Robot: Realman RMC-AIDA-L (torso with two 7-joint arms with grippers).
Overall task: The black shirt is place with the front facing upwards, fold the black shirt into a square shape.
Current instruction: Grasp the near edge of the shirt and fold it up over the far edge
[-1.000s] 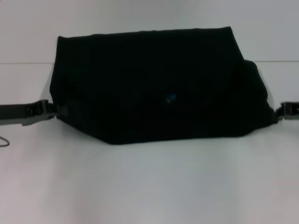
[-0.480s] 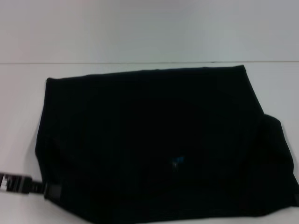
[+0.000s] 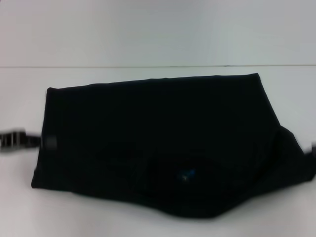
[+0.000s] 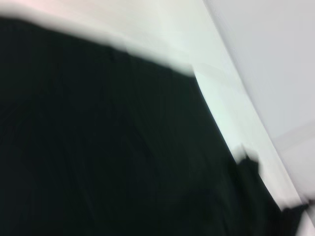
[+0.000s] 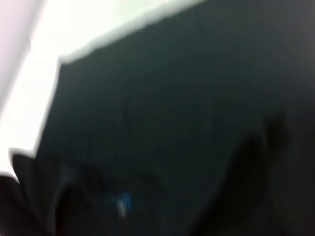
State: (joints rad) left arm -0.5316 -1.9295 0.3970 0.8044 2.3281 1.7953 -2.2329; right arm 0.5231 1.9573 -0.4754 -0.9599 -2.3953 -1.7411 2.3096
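The black shirt, already doubled into a broad dark panel, is spread across the white worktop, filling the middle of the head view from 9 o'clock to 3 o'clock. Its far edge is laid straight, while its near edge sags to a rounded point at about 6 o'clock. The small blue neck label is seen just toward 5 o'clock of the cloth's centre. No lettering is visible.

The left gripper is seen at 9 o'clock, touching the shirt's left edge; whether its fingers are open, closed or pinching cloth cannot be told. The right gripper is mostly out of the head view, at the cloth's right corner at 3 o'clock, likely pinching the cloth, though how far its fingers are open or closed cannot be told.

A bunched lobe is left at that right corner, and the outline is still far from square. From here, uneven pulls by the two arms could skew the fold further, and a corner released early could let the upper layer slide. Loose folds near the label could be trapped as a wrinkle.
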